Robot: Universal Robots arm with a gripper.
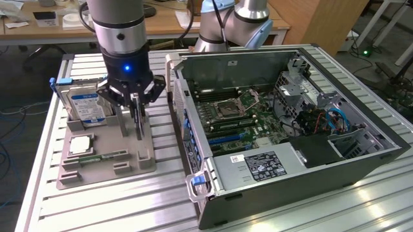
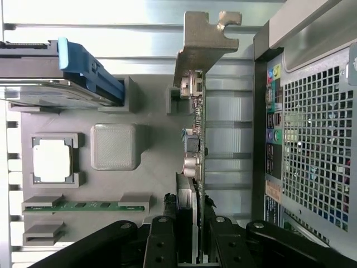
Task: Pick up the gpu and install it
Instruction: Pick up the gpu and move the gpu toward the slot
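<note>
The gpu [image 1: 138,123] is a thin dark card standing on edge over the grey parts tray [image 1: 106,169]. In the wrist view I see the gpu [image 2: 196,134] edge-on, with its silver end bracket [image 2: 202,44] at the far end. My gripper [image 1: 136,102] comes down from above and is shut on the card's upper edge, with black fingers [image 2: 162,245] on either side of it. My gripper [image 2: 188,226] holds the card near the end away from the bracket. Whether the card's lower edge still rests in its tray slot I cannot tell.
The open computer case [image 1: 290,159] lies to the exterior view's right of the tray, motherboard [image 1: 235,113] exposed. The tray also holds a hard drive [image 1: 87,108] with a blue label, a processor [image 1: 81,144] and a green memory stick [image 1: 103,157]. The case's perforated back [image 2: 318,145] is close beside the card.
</note>
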